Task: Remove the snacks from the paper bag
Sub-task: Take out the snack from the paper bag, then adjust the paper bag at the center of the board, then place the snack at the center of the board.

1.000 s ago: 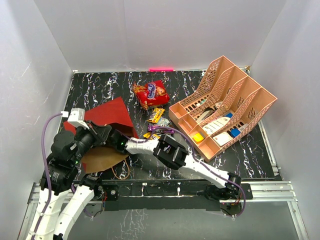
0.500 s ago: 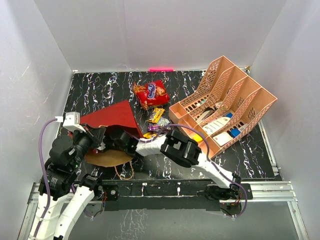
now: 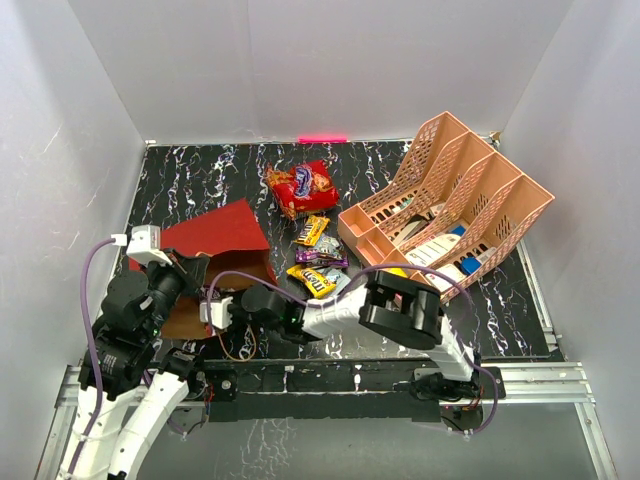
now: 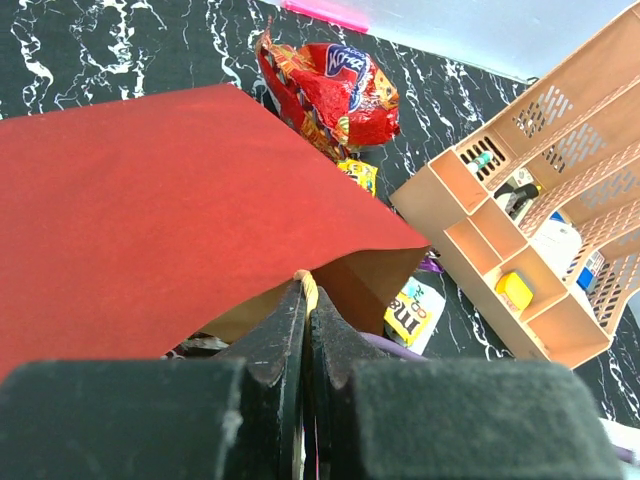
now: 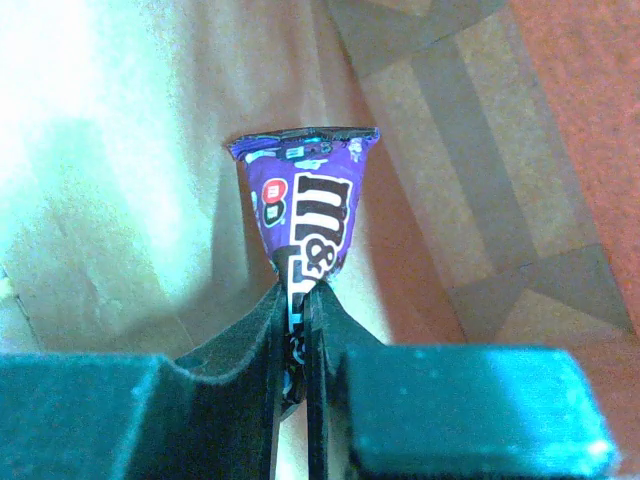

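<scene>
The paper bag point(image 3: 215, 228) lies on its side at the table's left, its cord handle pinched tight in the left gripper point(image 4: 303, 300), while the right gripper point(image 5: 297, 295), inside the bag's kraft interior, is clamped on a purple M&M's packet point(image 5: 305, 210).

Dark "m&m" lettering runs down the purple packet point(image 5: 305, 215) at the near left. The yellow packet point(image 3: 312, 281) mid-table carries the same brand in brown. The blue logo on the far chip bag point(image 3: 300, 186) is too small to read.
</scene>
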Robot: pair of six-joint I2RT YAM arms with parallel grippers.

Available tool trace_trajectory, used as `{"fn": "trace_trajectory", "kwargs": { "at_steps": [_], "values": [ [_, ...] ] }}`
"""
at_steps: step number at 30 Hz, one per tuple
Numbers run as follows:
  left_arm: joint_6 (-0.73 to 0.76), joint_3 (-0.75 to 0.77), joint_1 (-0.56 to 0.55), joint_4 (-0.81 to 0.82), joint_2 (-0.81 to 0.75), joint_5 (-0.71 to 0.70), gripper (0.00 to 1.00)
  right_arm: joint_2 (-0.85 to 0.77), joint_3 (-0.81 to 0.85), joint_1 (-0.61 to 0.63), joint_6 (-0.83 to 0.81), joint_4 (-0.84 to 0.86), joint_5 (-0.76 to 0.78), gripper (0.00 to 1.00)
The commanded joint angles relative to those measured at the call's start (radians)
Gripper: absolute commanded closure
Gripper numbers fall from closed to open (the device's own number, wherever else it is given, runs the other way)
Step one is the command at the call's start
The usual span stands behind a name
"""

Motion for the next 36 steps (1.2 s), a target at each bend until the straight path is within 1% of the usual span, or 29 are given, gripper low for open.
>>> {"fn": "trace_trajectory", "kwargs": {
  "at_steps": [1, 6, 10, 13, 15, 17, 19, 22, 24, 28, 30, 32, 36],
  "values": [
    [0.016, -0.003, -0.001, -0.001, 0.001, -0.021, 1.0, -0.166, -0.087, 0.013, 0.045, 0.051, 0.069, 0.93],
    [0.011, -0.006, -0.001, 0.005, 0.002, -0.02, 1.0, -0.348, -0.245, 0.034, 0.081, -0.027, 0.097, 0.93],
    [0.003, 0.007, -0.001, 0.002, 0.033, -0.016, 1.0, -0.548, -0.369, 0.04, 0.128, -0.124, 0.116, 0.93],
    [-0.001, 0.027, -0.001, 0.004, 0.072, 0.011, 1.0, -0.678, -0.429, 0.04, 0.149, -0.179, 0.102, 0.93],
    [-0.007, 0.053, -0.002, 0.013, 0.102, 0.049, 1.0, -0.712, -0.45, 0.038, 0.147, -0.162, 0.071, 0.93],
    [-0.028, 0.091, -0.002, 0.015, 0.138, 0.065, 1.0, -0.716, -0.418, 0.038, 0.157, -0.222, 0.048, 0.93],
    [-0.057, 0.148, -0.001, -0.003, 0.18, 0.065, 1.0, -0.735, -0.4, 0.038, 0.187, -0.257, 0.044, 0.93],
    [-0.085, 0.262, -0.002, -0.062, 0.257, 0.074, 1.0, -0.807, -0.437, 0.038, 0.223, -0.256, 0.063, 0.93],
    [-0.102, 0.326, -0.002, -0.104, 0.299, 0.083, 1.0, -0.863, -0.471, 0.038, 0.251, -0.26, 0.115, 0.93],
    [-0.155, 0.422, -0.001, -0.161, 0.363, 0.08, 1.0, -1.022, -0.517, 0.038, 0.35, -0.326, 0.286, 0.93],
    [-0.184, 0.453, -0.003, -0.167, 0.399, 0.07, 1.0, -1.116, -0.528, 0.038, 0.407, -0.369, 0.323, 0.93],
    [-0.205, 0.49, -0.002, -0.192, 0.439, 0.019, 1.0, -1.202, -0.543, 0.038, 0.477, -0.383, 0.376, 0.93],
    [-0.209, 0.543, -0.001, -0.241, 0.513, -0.154, 1.0, -1.297, -0.553, 0.038, 0.651, -0.418, 0.586, 0.93]
  ]
}}
